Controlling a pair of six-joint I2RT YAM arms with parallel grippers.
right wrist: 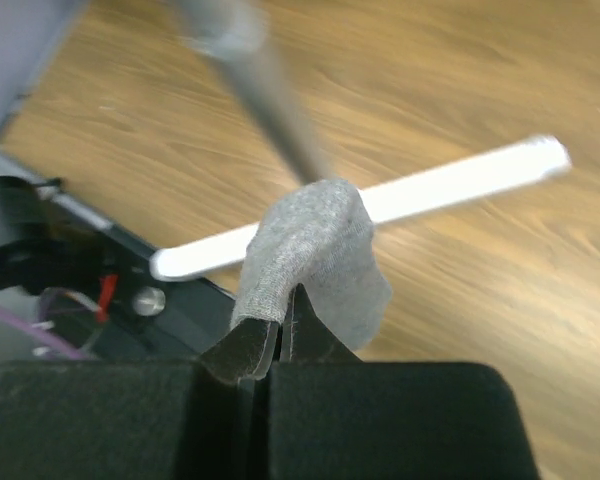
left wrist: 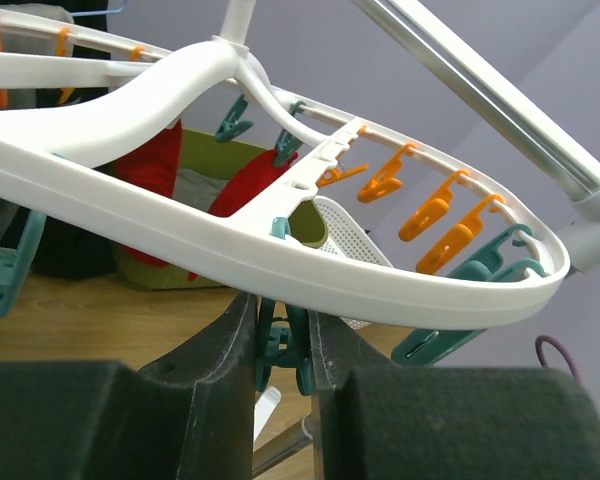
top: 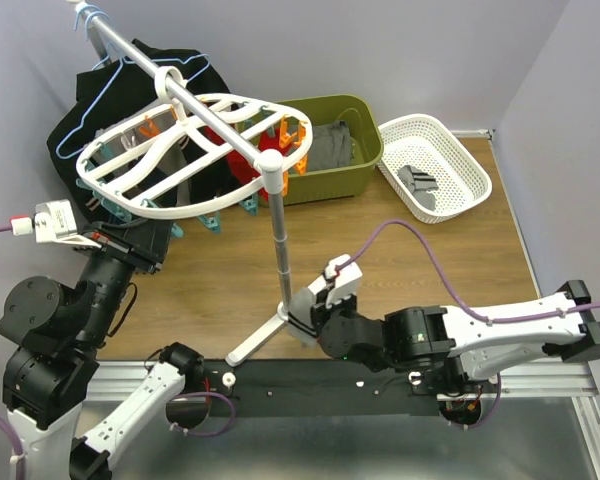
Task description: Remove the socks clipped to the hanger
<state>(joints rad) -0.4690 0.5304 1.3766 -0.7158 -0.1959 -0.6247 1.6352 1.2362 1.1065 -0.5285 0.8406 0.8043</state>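
Observation:
The white oval hanger (top: 195, 205) hangs from a stand, ringed with orange and teal pegs. In the left wrist view its rim (left wrist: 280, 270) crosses just above my fingers. My left gripper (left wrist: 283, 345) is shut on a teal peg (left wrist: 280, 350) under that rim; in the top view it sits below the hanger's near left edge (top: 158, 238). Red socks (top: 236, 165) hang from the far side and also show in the left wrist view (left wrist: 152, 165). My right gripper (right wrist: 285, 320) is shut on a grey sock (right wrist: 315, 250), held well above the stand's foot (top: 310, 315).
The stand's pole (top: 278, 235) is right by the right gripper and its white foot is below. A green bin (top: 365, 160) with grey cloth and a white basket (top: 470, 165) holding grey socks (top: 420, 185) stand at the back. A black garment (top: 80, 115) hangs behind the hanger.

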